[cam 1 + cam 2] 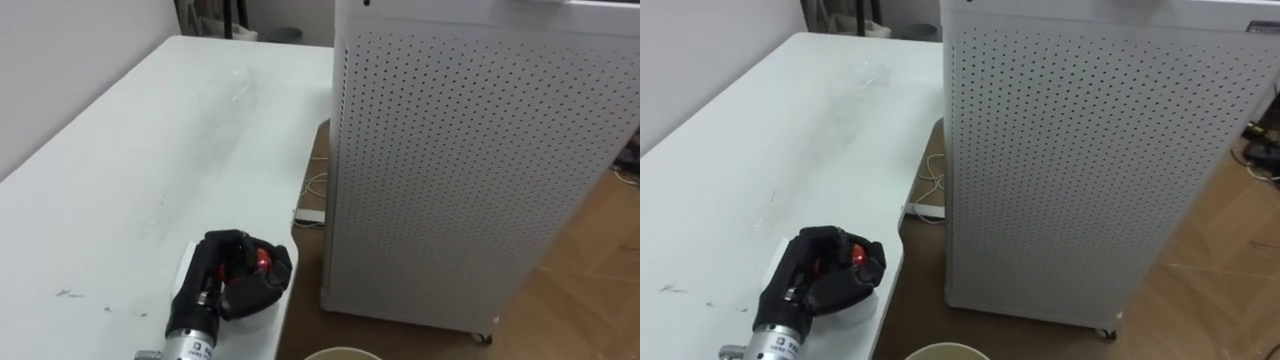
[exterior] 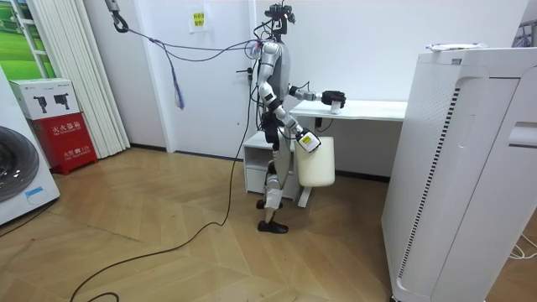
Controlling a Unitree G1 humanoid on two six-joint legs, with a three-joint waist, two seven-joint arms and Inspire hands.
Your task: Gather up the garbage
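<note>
Garbage (image 1: 262,258), a small thing of which a red part shows, sits inside the left hand (image 1: 235,275), whose dark fingers are curled tightly round it. More of its shape cannot be told. The hand is held above the white table (image 1: 150,150) at the right edge, close to the near corner, its fingers reaching toward the rim. The rest of the tabletop stretches bare to the far edge and the wall side.

Just past that edge stands a tall white perforated cabinet (image 1: 470,170). Only a narrow strip of floor lies between it and the table, with a power strip (image 1: 309,215) lying there.

In the room view the right hand (image 2: 306,141) holds a cream bin (image 2: 317,161) by its rim, low beside the table's end. Wide wooden floor (image 2: 168,243) lies open behind the robot.
</note>
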